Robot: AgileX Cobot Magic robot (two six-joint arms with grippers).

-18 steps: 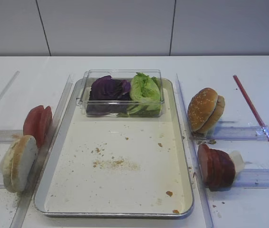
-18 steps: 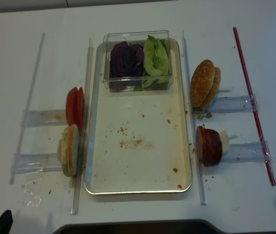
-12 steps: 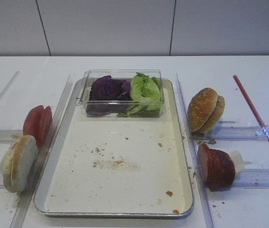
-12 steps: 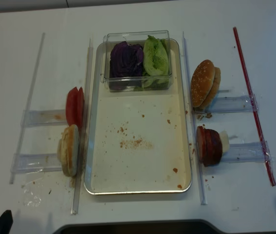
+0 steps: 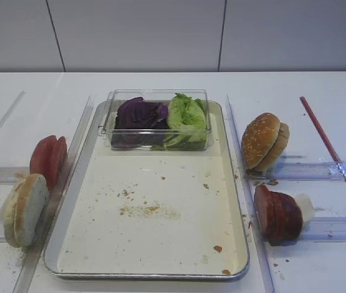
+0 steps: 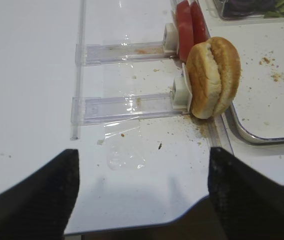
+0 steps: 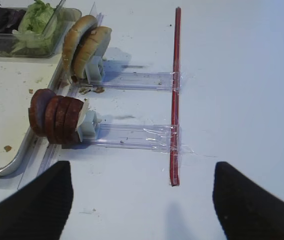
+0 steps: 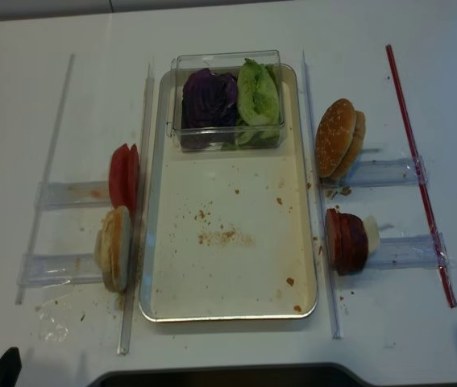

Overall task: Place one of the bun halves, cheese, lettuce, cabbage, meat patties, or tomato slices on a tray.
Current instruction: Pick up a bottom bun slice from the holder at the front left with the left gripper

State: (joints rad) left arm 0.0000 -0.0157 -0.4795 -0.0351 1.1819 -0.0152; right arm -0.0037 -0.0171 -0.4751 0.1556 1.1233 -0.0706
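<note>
The silver tray (image 5: 160,244) lies mid-table, its floor bare but for crumbs. Lettuce (image 5: 186,116) and purple cabbage (image 5: 139,115) sit in a clear box at its far end. Left of the tray, pale bun halves (image 5: 23,207) and tomato slices (image 5: 47,160) stand on edge; right of it stand the meat patties (image 5: 277,215). No cheese shows. My left gripper (image 6: 142,200) hovers open over the table's near edge, short of the bun halves (image 6: 213,77). My right gripper (image 7: 142,200) is open over bare table, near the patties (image 7: 56,116). Neither holds anything.
A sesame-seeded bun (image 5: 263,140) stands on edge beyond the patties. Clear plastic rails and holders (image 8: 67,193) flank the tray on both sides. A red strip (image 7: 176,90) runs along the right. The clear box (image 5: 157,93) takes up the tray's far end.
</note>
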